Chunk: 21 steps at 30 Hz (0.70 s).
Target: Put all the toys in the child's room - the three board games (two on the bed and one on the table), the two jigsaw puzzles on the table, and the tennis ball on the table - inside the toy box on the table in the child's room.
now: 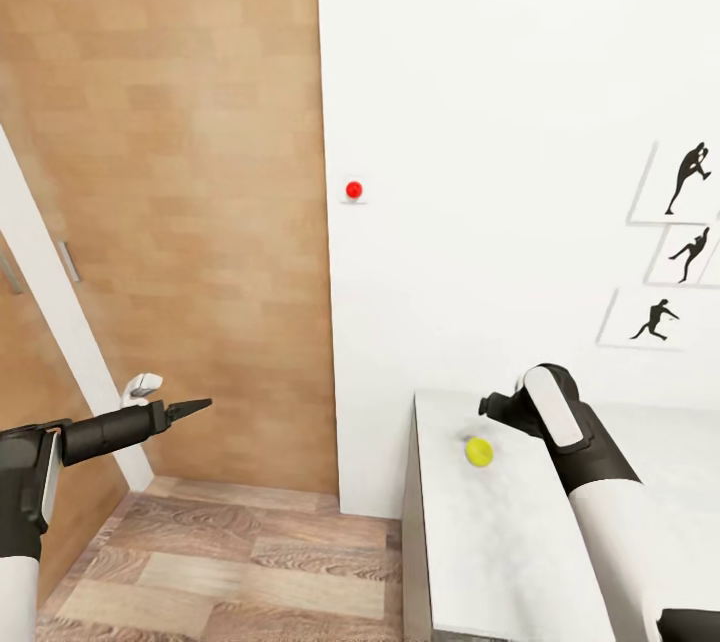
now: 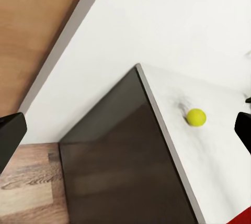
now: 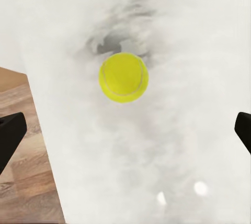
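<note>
The tennis ball [image 1: 478,451] [image 2: 196,116] [image 3: 123,77] is small and yellow-green. It lies near the corner of the pale table [image 1: 450,542] [image 2: 219,156] [image 3: 183,156]. My right gripper [image 1: 492,407] [image 3: 125,130] hangs open just above the ball, its fingers [image 3: 10,135] spread wide to either side and not touching it. My left gripper [image 1: 190,409] [image 2: 125,130] is open and empty. It is held out over the floor, well to the left of the table. The toy box, board games, jigsaw puzzles and bed are out of view, except perhaps for a red corner at the edge of my left wrist view.
A white wall with a red knob [image 1: 353,189] and framed silhouette pictures [image 1: 680,182] stands behind the table. A wood-panelled wall [image 1: 180,172] and a white door frame with a handle [image 1: 145,384] are on the left. Wood floor [image 1: 250,562] lies beside the table's dark end panel [image 2: 115,166].
</note>
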Motion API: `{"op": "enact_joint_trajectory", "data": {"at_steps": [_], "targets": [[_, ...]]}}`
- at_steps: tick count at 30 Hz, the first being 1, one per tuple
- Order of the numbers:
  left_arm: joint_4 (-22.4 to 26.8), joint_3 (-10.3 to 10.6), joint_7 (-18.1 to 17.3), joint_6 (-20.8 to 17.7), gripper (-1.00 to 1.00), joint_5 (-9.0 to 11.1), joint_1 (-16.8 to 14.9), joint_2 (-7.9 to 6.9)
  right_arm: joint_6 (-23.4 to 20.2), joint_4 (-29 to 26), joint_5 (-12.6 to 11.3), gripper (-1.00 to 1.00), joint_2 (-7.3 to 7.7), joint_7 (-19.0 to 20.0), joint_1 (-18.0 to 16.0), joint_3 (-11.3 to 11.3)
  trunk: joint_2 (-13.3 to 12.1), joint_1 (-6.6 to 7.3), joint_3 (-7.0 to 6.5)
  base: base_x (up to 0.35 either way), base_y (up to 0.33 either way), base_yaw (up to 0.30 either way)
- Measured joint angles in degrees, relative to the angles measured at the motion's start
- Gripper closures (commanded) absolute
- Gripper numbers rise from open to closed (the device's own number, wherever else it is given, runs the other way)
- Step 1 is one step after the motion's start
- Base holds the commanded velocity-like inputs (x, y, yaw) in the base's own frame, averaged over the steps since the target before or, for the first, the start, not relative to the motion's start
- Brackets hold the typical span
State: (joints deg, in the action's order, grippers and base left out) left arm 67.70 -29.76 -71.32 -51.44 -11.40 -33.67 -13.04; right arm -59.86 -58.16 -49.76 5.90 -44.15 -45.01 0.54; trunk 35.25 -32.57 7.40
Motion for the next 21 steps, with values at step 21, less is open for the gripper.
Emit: {"op": "enact_joint_trajectory", "data": {"at_steps": [21], "targets": [[0.0, 0.1, -0.1, 0.1, -1.0, 0.0, 0.0, -0.11, 0.0, 2.8, 0.2, -1.0, 0.34, 0.0, 0.0, -0.1, 0.0, 0.0, 1.99, 0.097, 0.011, -0.001]]}}
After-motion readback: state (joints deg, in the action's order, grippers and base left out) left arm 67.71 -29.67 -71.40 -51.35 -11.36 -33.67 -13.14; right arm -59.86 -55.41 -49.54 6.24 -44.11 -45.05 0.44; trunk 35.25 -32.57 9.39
